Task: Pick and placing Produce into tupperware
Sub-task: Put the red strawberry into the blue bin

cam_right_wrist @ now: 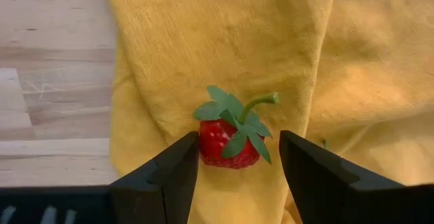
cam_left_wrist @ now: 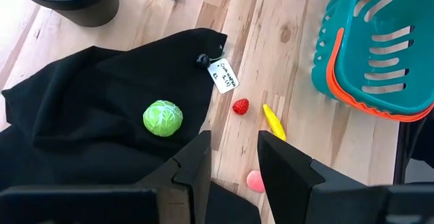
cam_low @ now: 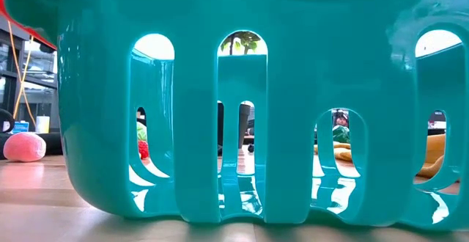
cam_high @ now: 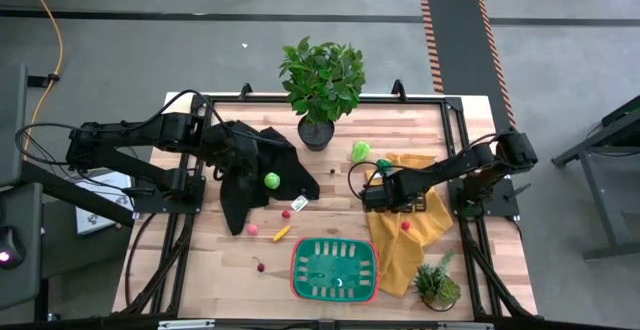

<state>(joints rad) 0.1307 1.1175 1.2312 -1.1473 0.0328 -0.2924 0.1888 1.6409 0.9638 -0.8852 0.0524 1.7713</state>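
Observation:
The tupperware (cam_high: 335, 268), a teal slotted tray with a red rim, stands near the table's front edge and fills the low view (cam_low: 242, 95). My right gripper (cam_right_wrist: 239, 157) points down over the yellow cloth (cam_right_wrist: 224, 41), open, with a finger on each side of a red strawberry (cam_right_wrist: 227, 142) with green leaves lying on the cloth. My left gripper (cam_left_wrist: 234, 159) hangs open above the black cloth (cam_left_wrist: 88, 108), holding nothing. A lime-green ball (cam_left_wrist: 163, 117) rests on that cloth. On the wood lie a small red piece (cam_left_wrist: 240, 106), a yellow piece (cam_left_wrist: 273, 121) and a pink piece (cam_left_wrist: 254, 181). My right gripper comes at the strawberry from above, fingers pointing down. One finger (cam_right_wrist: 180, 166) stands right against the berry's side, and I cannot tell whether it touches. A clear gap shows between the berry and the other finger (cam_right_wrist: 305, 166). The berry lies on the cloth.
A large potted plant (cam_high: 322, 85) stands at the far edge and a small one (cam_high: 437, 285) at the front right. A green piece (cam_high: 360, 151) lies beside the yellow cloth, a red bit (cam_high: 405, 226) on it, a cherry (cam_high: 259, 265) left of the tupperware, a white tag (cam_high: 299, 203) mid-table.

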